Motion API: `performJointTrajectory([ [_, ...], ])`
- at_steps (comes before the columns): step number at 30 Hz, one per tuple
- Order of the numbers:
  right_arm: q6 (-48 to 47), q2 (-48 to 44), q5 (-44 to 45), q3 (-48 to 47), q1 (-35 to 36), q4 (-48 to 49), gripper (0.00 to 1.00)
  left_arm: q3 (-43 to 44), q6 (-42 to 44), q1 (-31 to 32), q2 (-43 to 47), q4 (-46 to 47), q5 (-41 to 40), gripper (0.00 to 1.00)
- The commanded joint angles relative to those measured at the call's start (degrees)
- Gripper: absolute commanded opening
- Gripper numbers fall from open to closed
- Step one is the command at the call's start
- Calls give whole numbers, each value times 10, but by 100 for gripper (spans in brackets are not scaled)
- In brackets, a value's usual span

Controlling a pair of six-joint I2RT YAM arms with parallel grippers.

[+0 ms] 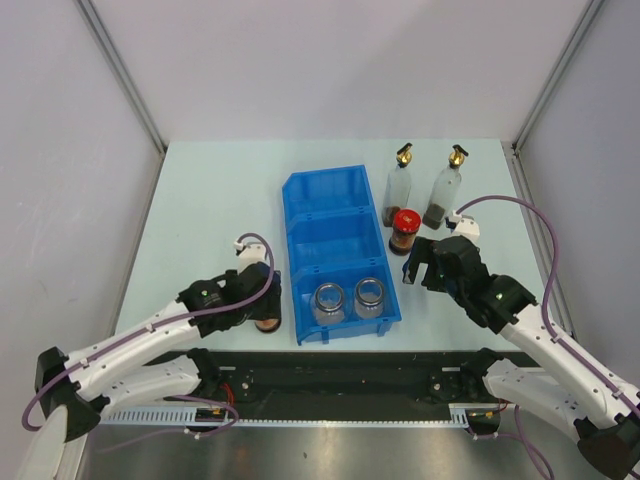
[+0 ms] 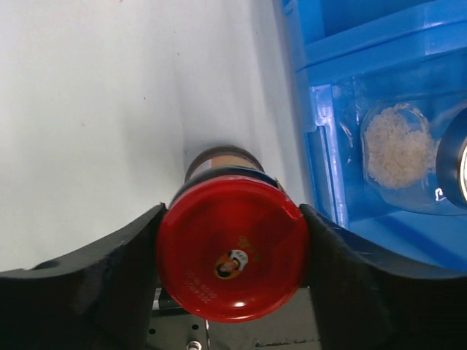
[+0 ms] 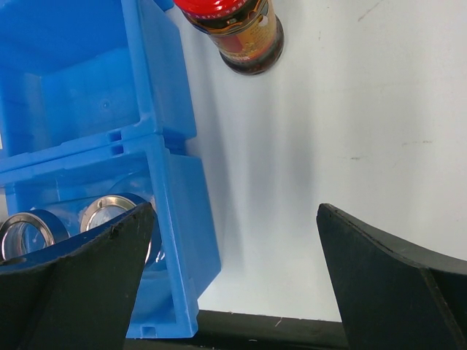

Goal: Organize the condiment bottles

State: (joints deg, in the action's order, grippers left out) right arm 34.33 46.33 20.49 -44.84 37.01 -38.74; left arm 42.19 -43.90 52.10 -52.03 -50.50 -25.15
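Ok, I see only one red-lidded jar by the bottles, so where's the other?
Top view: the other red-lidded jar stands near left, left of the blue bin, by its nearest compartment, between the fingers of the left gripper.

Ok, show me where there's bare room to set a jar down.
Free: the middle and far compartments of the blue bin, and the table left of its far end. Crowded: the near compartment holds two silver-lidded jars; right of the bin stand a red-lidded jar, two tall bottles and the right gripper.

pale blue table (image 1: pixel 200 200), grey walls (image 1: pixel 330 60)
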Motion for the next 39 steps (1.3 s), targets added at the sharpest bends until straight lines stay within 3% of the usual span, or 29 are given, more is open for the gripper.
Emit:
performJointTrajectory([
  [1, 6, -3, 2, 5, -2, 11, 100, -7, -6, -2, 18, 22, 15, 61],
  [3, 6, -4, 2, 5, -1, 10, 100, -7, 0, -2, 22, 25, 15, 49],
  [5, 7, -4, 2, 5, 0, 10, 100, -3, 4, -2, 23, 26, 14, 29],
  [6, 7, -4, 3, 5, -1, 11, 100, -1, 11, -2, 22, 24, 12, 9],
  [7, 7, -4, 4, 5, -1, 10, 100, 7, 14, -2, 22, 24, 11, 0],
  [15, 4, -7, 7, 5, -1, 13, 100, 89, 122, -3, -21, 43, -20, 0],
  [23, -6, -11, 10, 6, -3, 14, 100, 275, 247, -38, -128, 71, -25, 0],
  [39, -10, -23, 5, 16, -12, 22, 100, 453, 274, -94, -295, 114, 77, 0],
])
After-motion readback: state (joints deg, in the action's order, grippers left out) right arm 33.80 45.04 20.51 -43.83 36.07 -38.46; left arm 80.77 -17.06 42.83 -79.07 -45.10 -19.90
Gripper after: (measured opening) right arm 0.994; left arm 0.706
